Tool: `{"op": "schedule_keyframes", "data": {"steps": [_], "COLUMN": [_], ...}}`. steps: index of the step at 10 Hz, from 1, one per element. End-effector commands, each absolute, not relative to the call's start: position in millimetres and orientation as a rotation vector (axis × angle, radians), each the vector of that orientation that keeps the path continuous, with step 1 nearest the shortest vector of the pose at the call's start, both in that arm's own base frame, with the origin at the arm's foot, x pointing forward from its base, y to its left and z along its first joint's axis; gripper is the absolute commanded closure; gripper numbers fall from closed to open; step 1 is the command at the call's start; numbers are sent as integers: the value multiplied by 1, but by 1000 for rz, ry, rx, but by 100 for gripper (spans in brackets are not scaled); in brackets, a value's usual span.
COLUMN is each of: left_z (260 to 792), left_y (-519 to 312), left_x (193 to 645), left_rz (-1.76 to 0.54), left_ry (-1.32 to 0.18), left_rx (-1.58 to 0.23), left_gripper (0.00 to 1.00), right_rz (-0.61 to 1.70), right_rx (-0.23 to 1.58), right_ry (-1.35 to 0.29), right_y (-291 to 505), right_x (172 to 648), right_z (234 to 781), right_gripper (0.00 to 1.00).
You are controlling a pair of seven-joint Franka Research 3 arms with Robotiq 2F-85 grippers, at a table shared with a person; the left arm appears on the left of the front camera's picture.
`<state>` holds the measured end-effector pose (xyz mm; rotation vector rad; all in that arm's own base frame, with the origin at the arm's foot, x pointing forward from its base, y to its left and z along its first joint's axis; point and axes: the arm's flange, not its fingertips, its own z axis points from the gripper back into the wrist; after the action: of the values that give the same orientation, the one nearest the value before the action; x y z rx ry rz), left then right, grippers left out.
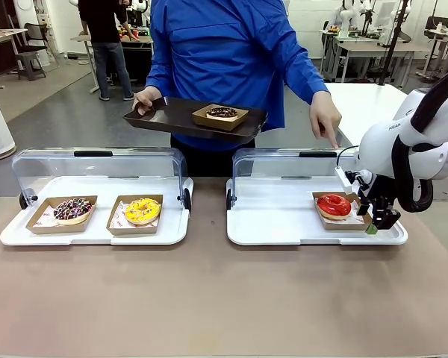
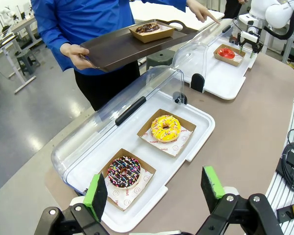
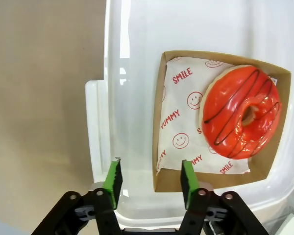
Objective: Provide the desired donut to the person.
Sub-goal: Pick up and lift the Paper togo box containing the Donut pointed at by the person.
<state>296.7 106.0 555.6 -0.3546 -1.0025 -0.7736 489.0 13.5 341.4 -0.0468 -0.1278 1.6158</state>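
The person [image 1: 224, 52] is cut off above the shoulders. Right gripper [image 3: 151, 169] — jaws wide astride the red donut [image 3: 240, 119] box [image 3: 159, 122] corner, unclamped; left gripper [image 2: 154, 176] — wide, empty.

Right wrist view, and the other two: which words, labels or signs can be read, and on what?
"SMILE": red print, twice, on the paper liner under the red donut.
"YUMMY": same liner, among smiley faces.
Red print on the liners under the yellow donut and the sprinkled donut: too small to read.
Lettering on the right arm: blurred.
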Motion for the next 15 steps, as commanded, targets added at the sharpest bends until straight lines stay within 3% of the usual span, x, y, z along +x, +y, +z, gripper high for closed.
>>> {"op": "schedule_keyframes", "data": {"steps": [1,8,15], "left_z": [556,556,556], "left_y": [106,106,106], "left_x": [296,296,296], "left_rz": [-773,-773,-773], "left_ry": [-1004,-1004,-1004], "left_rx": [-366,-366,-366], "left_gripper": [0,0,0], "right_rz": [1621,1656,1737], "right_rx": [-68,-53,24], "right_ry": [-142,-119,-185], "right_y": [10,10,31], "right_x": [500,485,366], "right_z": [334,347,494], "right_gripper": [100,100,100]}}
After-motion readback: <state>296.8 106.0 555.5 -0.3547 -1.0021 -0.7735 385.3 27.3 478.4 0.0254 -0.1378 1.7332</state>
